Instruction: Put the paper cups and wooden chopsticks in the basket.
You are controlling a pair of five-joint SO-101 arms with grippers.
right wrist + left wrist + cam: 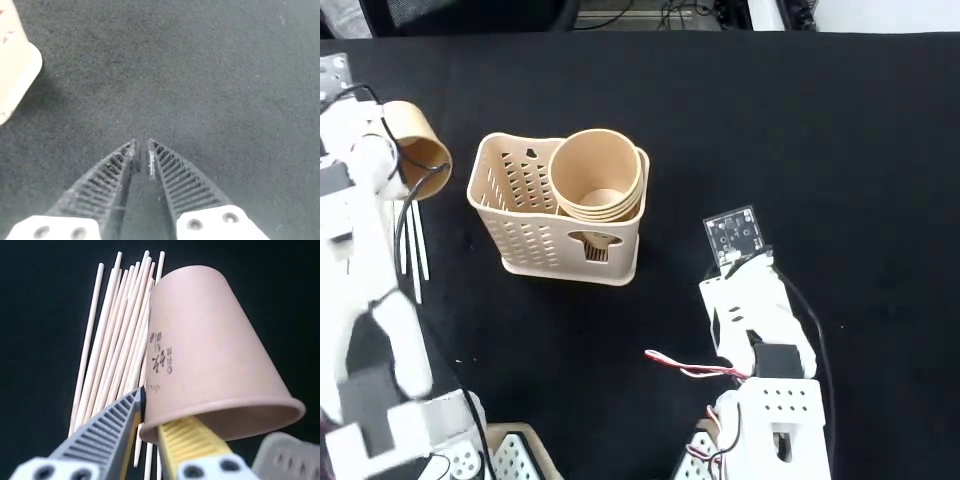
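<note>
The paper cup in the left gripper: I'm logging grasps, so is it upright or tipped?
Tipped: the paper cup sits on its side, mouth turned sideways, its rim pinched by the left gripper.

Stretched up the left side of the table [840, 130], with the left end effector [150, 412] clamped on the rim of a paper cup [210, 350], one finger outside the wall, the other inside. Folded low on the right, with the right end effector [143, 155] aimed down at the table, fingertips almost touching.
</note>
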